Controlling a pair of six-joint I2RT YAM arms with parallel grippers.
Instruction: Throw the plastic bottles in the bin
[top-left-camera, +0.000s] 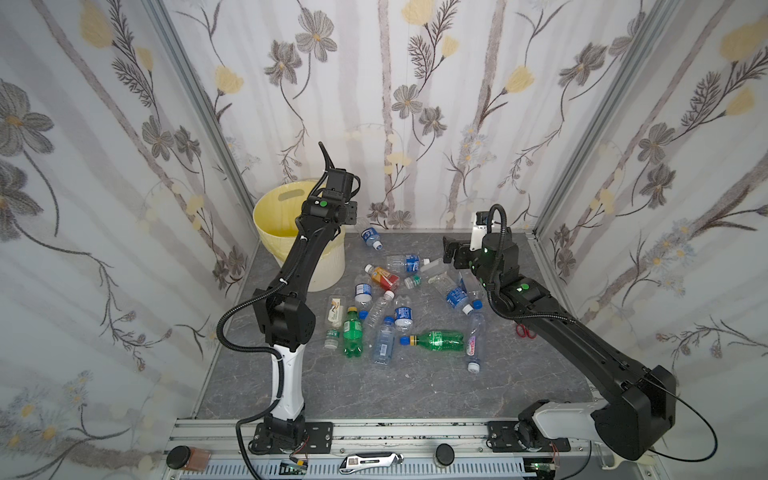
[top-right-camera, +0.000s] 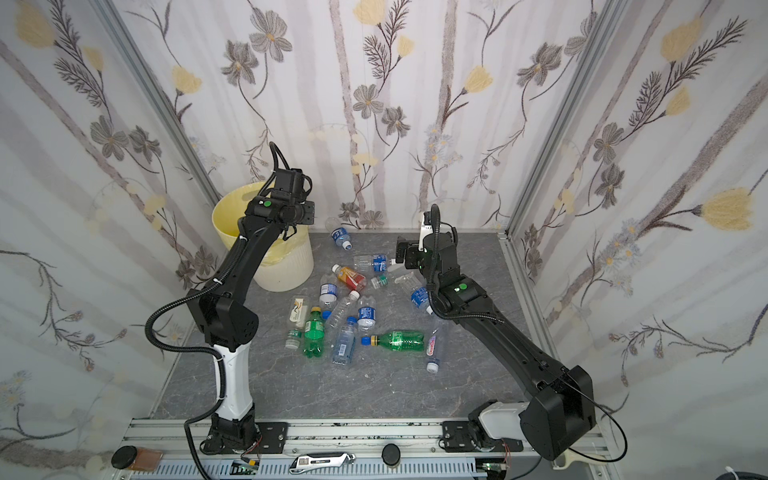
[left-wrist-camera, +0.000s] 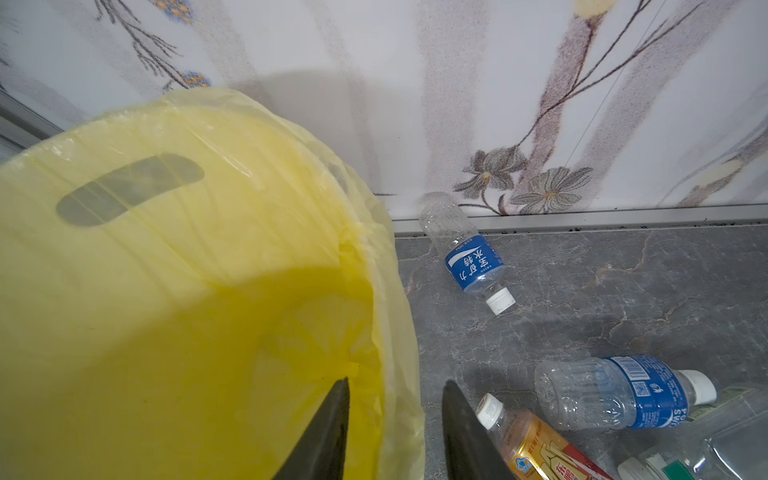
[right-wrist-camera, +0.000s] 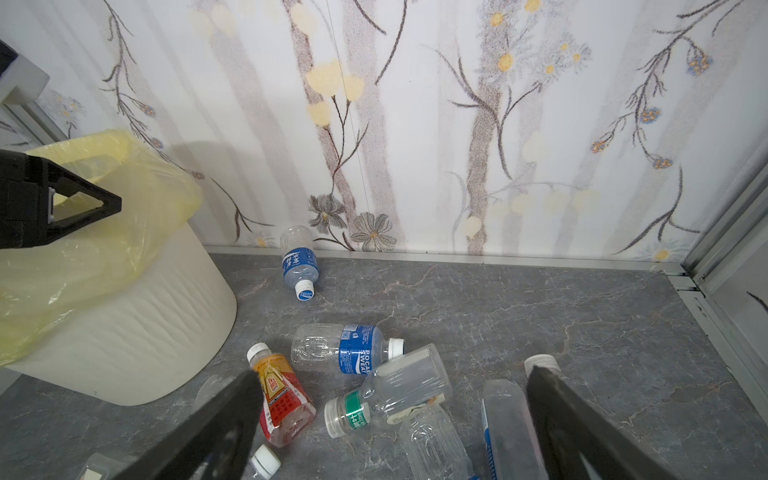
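Hovering at bin: left gripper (left-wrist-camera: 397, 380), above the rim of the round cream-white ribbed plastic bin (top-left-camera: 330, 266), on the side facing the bottles.
Left jaws: drawn narrow, with a slim gap between the black fingers (left-wrist-camera: 328, 432) and nothing gripped.
Bin position: far left corner of the grey marbled tabletop (top-left-camera: 374, 386).
Bin lining: pale yellow bag liner (left-wrist-camera: 187, 291) folded over the rim, with a cut-out handle showing through it.
Right side: right gripper (right-wrist-camera: 395, 372), jaws spread wide and holding nothing, raised over the far right part of the scatter.
Scatter: small plastic bottles (top-left-camera: 384, 336), lying loose on the tabletop outside the bin, between the two arms.
Nearest the bin: orange-red labelled bottle (top-left-camera: 384, 277), white cap, on its side.
Back wall: clear blue-labelled bottle (left-wrist-camera: 469, 257), apart from the rest, with its base at the foot of the wall, near the bin.
Green pair: two green plastic bottles (top-left-camera: 352, 332), one toward the left arm, the second (top-left-camera: 436, 340) lying crosswise at the front of the scatter.
Side item: red-handled scissors (top-left-camera: 525, 331), flat on the tabletop beside the right arm.
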